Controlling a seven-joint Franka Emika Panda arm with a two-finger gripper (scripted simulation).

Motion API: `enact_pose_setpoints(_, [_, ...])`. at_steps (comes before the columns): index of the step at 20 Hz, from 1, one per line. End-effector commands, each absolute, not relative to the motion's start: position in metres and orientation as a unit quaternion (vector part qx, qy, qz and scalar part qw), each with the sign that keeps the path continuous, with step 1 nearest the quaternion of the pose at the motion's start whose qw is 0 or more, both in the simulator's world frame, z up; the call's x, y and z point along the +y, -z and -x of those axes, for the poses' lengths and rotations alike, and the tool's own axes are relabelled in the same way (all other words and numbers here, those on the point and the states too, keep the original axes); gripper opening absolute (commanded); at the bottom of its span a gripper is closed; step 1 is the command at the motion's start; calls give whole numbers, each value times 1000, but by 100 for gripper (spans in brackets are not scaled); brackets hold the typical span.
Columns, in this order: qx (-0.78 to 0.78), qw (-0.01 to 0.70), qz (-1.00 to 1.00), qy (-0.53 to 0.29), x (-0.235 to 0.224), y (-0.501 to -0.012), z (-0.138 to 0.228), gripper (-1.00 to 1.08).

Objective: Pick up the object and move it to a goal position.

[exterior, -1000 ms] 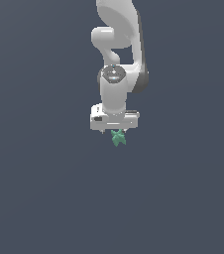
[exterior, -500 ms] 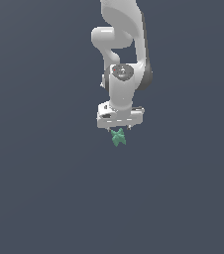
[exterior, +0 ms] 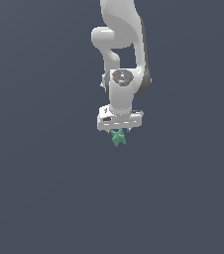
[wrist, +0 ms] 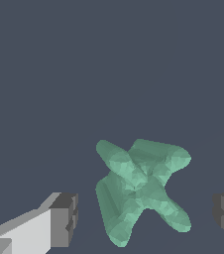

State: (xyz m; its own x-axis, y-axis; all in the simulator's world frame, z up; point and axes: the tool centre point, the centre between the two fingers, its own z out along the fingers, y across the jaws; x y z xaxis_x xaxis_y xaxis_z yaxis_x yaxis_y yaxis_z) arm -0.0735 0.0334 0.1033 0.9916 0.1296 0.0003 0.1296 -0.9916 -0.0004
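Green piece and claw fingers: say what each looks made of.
Green piece: looks like matte plastic or rubber; flat teal colour, soft faceted shading, no sharp highlights. As a simulator render, the real material stays open.

Fingers of the claw: dark grey pads, rubber-like and dull, on a white body that looks like painted metal or hard plastic. The pads stand apart from the piece.

Parts out of sight

The arm (exterior: 119, 30) ran off the exterior view's top edge; the gripper (exterior: 118, 130) hid the object's (exterior: 118, 138) upper part, its fingers (wrist: 64, 218) cropped in the wrist view.
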Motion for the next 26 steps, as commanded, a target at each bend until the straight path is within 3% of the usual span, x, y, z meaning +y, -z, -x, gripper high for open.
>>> enact_pose_setpoints(1, [-65, 0, 998, 0, 34, -91, 74, 100])
enact_pose_setpoints(9, [-66, 0, 998, 0, 34, -72, 74, 100])
enact_pose_setpoints(10, [-66, 0, 998, 0, 34, -72, 74, -100])
enact_pose_setpoints(26, [-71, 3, 997, 18, 39, -79, 63, -100])
